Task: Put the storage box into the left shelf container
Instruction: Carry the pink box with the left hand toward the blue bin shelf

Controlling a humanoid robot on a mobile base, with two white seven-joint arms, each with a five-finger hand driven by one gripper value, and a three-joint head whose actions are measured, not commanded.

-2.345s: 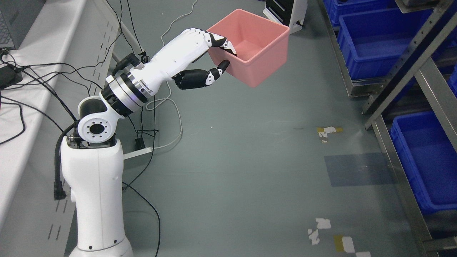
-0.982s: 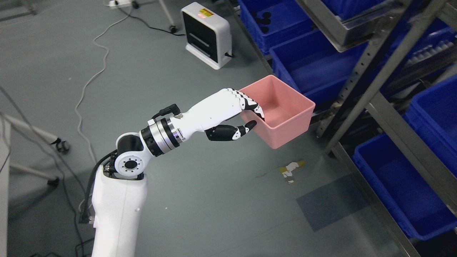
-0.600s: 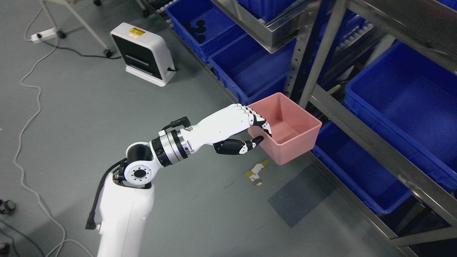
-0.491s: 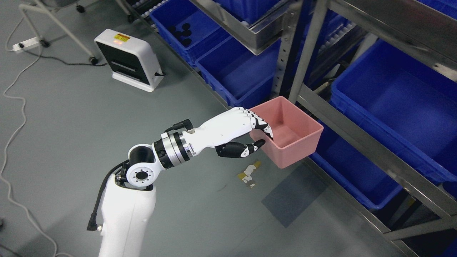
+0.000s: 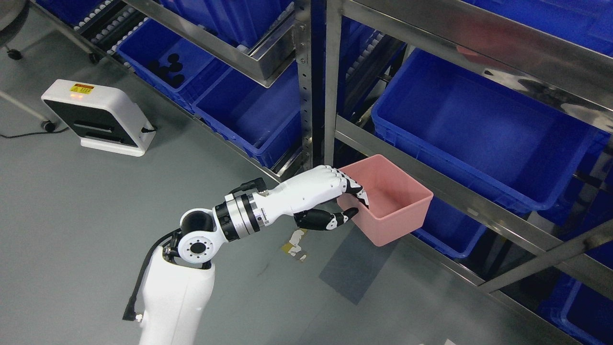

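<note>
Currently held aloft: pink storage box (image 5: pixel 390 203), open top up, slightly tilted, clear of the floor (image 5: pixel 72 206). Left hand (image 5: pixel 330 199) clamped on the box's near-left wall — fingers (image 5: pixel 357 189) hooked over the rim into the interior, thumb (image 5: pixel 330 220) pressed against the outside. Left arm entering from the lower left edge of frame. Box positioned in front of the metal shelf rack (image 5: pixel 306 86), just right of its upright post, overlapping the front rail below the large blue shelf container (image 5: pixel 479 124); contact with the rail not determinable. Second blue container (image 5: pixel 249 115) left of the post, on the lower tier. White floor unit (image 5: pixel 98 117) with a yellow label standing well apart, toward the floor's left edge. Tape scraps (image 5: pixel 297 244) on the floor below the hand.
</note>
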